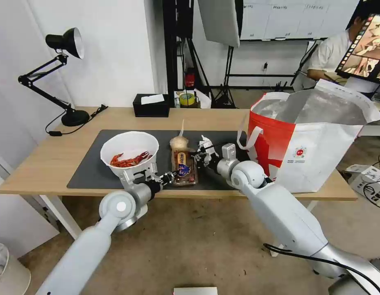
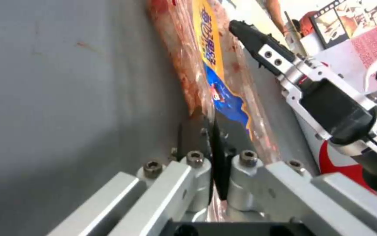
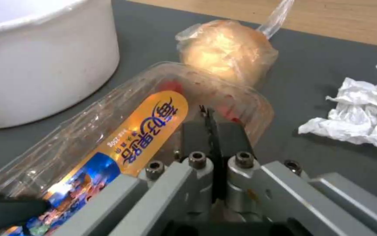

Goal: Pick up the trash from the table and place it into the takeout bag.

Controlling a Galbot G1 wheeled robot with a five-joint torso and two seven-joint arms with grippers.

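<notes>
Both grippers pinch the clear cherry-tomato tray [image 1: 184, 167] at the desk's front edge, left gripper [image 1: 172, 175] and right gripper [image 1: 197, 156] clamped on opposite sides, its long axis running front-to-back.

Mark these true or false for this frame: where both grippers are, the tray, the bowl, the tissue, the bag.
1. Both grippers are at the clear plastic tray, the left gripper at its near end, the right gripper at its far right side. True.
2. Both grippers' fingers are spread wide open. False: in each wrist view the fingers are pressed together.
3. The white round bowl is empty. False: red crayfish shells lie in it.
4. The crumpled white tissue lies on the dark grey mat. True.
5. The takeout bag lies flat on the floor. False: it stands open on the table, to the right of the mat.
</notes>
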